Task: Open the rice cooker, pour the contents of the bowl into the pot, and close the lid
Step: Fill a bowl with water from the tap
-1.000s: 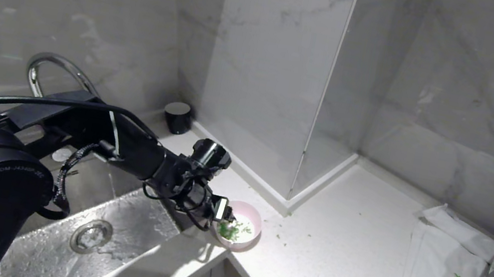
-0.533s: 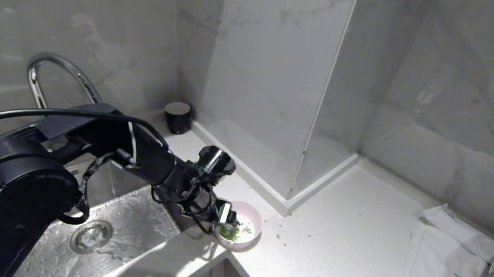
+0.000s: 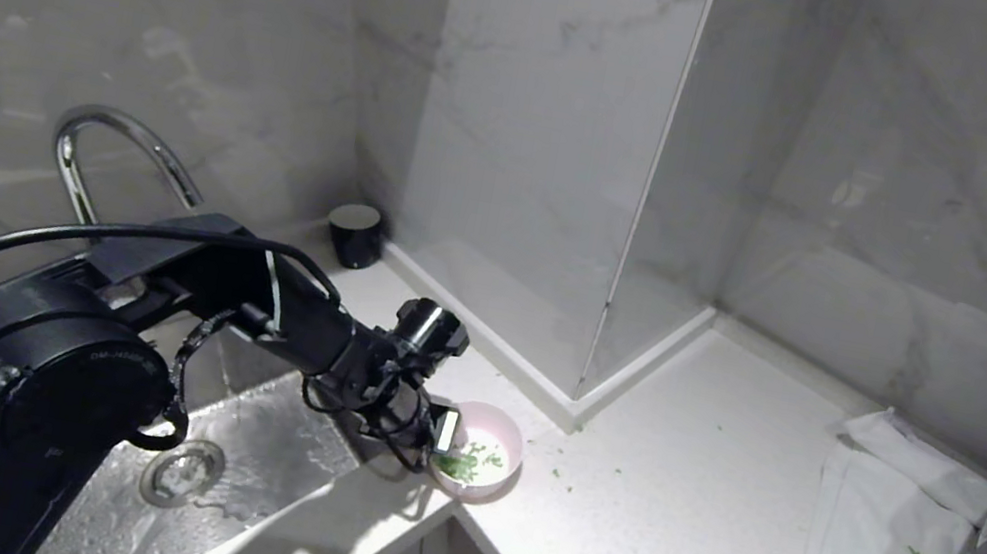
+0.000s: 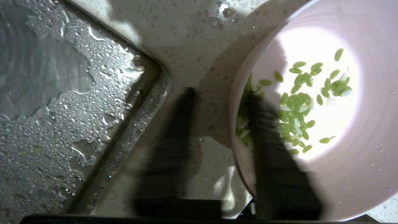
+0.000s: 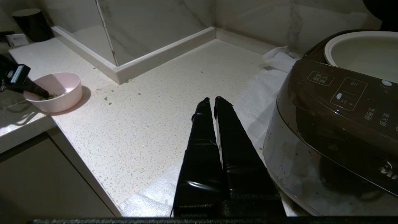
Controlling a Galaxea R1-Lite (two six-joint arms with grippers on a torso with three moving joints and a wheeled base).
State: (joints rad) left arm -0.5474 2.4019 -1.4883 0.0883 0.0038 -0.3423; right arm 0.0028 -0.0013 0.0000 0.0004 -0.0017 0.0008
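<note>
Your left gripper (image 4: 219, 124) sits at the bowl (image 3: 489, 464), on its left rim: one finger is outside the wall over the counter (image 3: 665, 511), the other is inside among the green bits (image 4: 298, 102). The fingers look blurred and stand apart with the wall between them. I can't tell whether they have pinched the rim yet, so treat the grip as unproven.

The bowl stands on the counter's near-left corner, just right of the wet sink (image 3: 215, 472). The cooker (image 5: 335, 124) is well apart from it, at the far right, on a white cloth (image 3: 872, 547). Its pot (image 5: 363, 53) shows bare and white, so I judge the lid is already up, though only part of the lid itself is in sight.

To do this step well:
- Close fully on the rim before lifting; a thin wall held from one side will want to swing down.
- Lift straight up a little and check that the bowl stays level. If it droops, set it down and bite deeper.
- Carry it right slowly and keep it level. Green bits already lie scattered on the counter and cloth, so spilling is a real risk.
- Bring the bowl's lip over the middle of the pot before you tip it, not over the cooker's front panel.

Your right gripper (image 5: 210, 101) hangs idle just left of the cooker, fingers pressed together and empty. Keep it clear of the left arm's path.
</note>
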